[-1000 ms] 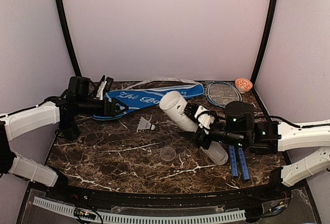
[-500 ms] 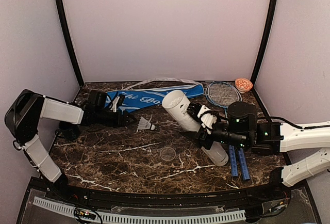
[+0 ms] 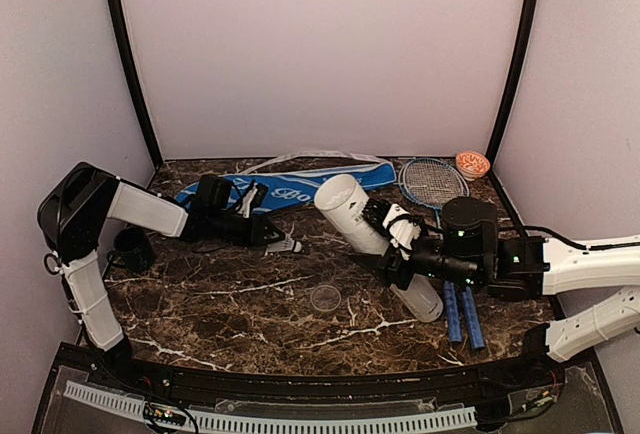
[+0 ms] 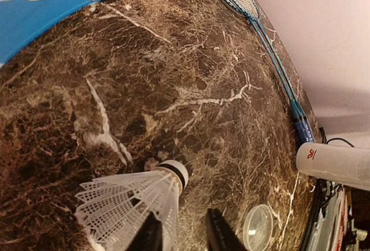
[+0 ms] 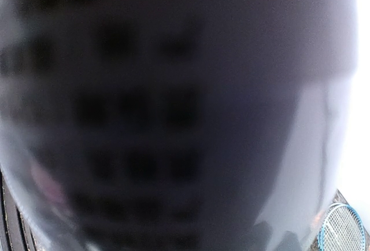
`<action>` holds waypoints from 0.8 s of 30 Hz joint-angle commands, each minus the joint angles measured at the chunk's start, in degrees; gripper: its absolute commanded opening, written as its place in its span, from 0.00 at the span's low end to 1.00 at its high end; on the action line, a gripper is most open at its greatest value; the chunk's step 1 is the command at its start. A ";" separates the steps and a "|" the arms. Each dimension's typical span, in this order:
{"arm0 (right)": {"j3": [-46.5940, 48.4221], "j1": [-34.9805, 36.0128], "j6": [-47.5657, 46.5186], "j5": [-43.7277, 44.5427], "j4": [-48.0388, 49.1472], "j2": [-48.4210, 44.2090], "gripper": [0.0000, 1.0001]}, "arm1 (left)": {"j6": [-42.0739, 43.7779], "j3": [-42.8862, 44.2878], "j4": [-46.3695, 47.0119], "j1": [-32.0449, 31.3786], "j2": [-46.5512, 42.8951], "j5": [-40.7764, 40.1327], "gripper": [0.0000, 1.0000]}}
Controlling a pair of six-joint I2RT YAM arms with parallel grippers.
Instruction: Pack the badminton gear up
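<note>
Lying along the far edge of the table [image 3: 200, 294], the blue cover [image 3: 360, 176] sat just beside my left arm, so a careless sweep there could have rucked it or dragged it.

My right gripper [image 3: 400, 241] was closed around the middle of the long white tube [image 3: 345, 209], holding it slanted over the right half of the table with its upper end toward the far edge. The tube looked smooth and round, so I judged it could slide or twist in that grip. My right wrist camera showed only a dark blur, so I could not check the hold.

Both rackets [image 3: 430, 179] lay by the right edge, handles toward the near edge, close under the tube's low end, which could have knocked them.

The shuttlecock [image 4: 130, 207] lay left of the middle. My left gripper [image 4: 182, 236] was closing and still empty, one finger over its feathers. Closing there could have crushed the skirt or flicked the light thing away.

The small clear lid [image 3: 325, 299] lay toward the near edge, easy to nudge.
</note>
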 commanded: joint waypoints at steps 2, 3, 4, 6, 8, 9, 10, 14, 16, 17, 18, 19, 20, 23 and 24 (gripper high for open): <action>-0.19 0.50 2.36 0.15 0.11 0.25 0.55 | 0.45 1.75 -0.44 -0.44 -0.62 -0.03 0.12; -0.26 0.50 2.40 0.19 -0.01 0.18 0.55 | 0.58 1.83 -1.07 -0.44 -1.15 -0.31 0.07; -0.32 0.55 2.45 0.24 -0.01 0.08 0.55 | 0.79 1.81 -1.61 -0.46 -1.85 -0.61 0.02; -0.54 0.58 2.62 0.26 0.13 -0.07 0.55 | 0.92 1.81 -2.77 -0.55 -3.98 -1.22 0.00; -0.78 0.53 2.67 0.25 0.33 -0.05 0.55 | 1.47 2.08 -4.92 -0.86 -7.13 -1.87 0.00; -0.88 0.51 2.67 0.27 0.37 -0.04 0.55 | 2.30 2.57 -6.85 -1.23 -9.12 -2.53 0.00; -0.87 0.54 2.67 0.18 0.33 0.12 0.55 | 3.29 3.33 -9.05 -1.60 -11.19 -3.34 0.00; -0.46 0.57 2.03 0.41 -0.42 0.79 0.55 | 9.09 8.12 -19.08 -3.67 -19.77 -6.89 0.00; -0.15 0.57 1.62 0.61 -0.96 1.25 0.55 | 11.85 10.78 -23.52 -4.44 -24.10 -7.85 0.00; -0.04 0.54 1.53 0.64 -0.99 1.36 0.55 | 13.23 11.83 -25.58 -4.92 -26.03 -8.05 0.00; 0.04 0.58 1.45 0.60 -1.12 1.47 0.55 | 14.56 12.95 -27.59 -5.34 -28.05 -8.08 0.00; 0.05 0.54 1.49 0.67 -1.16 1.61 0.55 | 16.00 14.13 -29.88 -5.93 -29.76 -8.09 0.00; 0.19 0.58 1.38 0.83 -1.25 1.85 0.55 | 17.45 15.29 -31.91 -6.65 -31.90 -8.26 0.00; 0.57 0.57 1.03 0.95 -1.86 2.59 0.55 | 22.57 19.07 -38.49 -10.38 -35.82 -9.90 0.00; 0.79 0.58 1.00 0.95 -2.10 2.93 0.55 | 24.03 20.46 -40.55 -11.80 -36.85 -9.98 0.00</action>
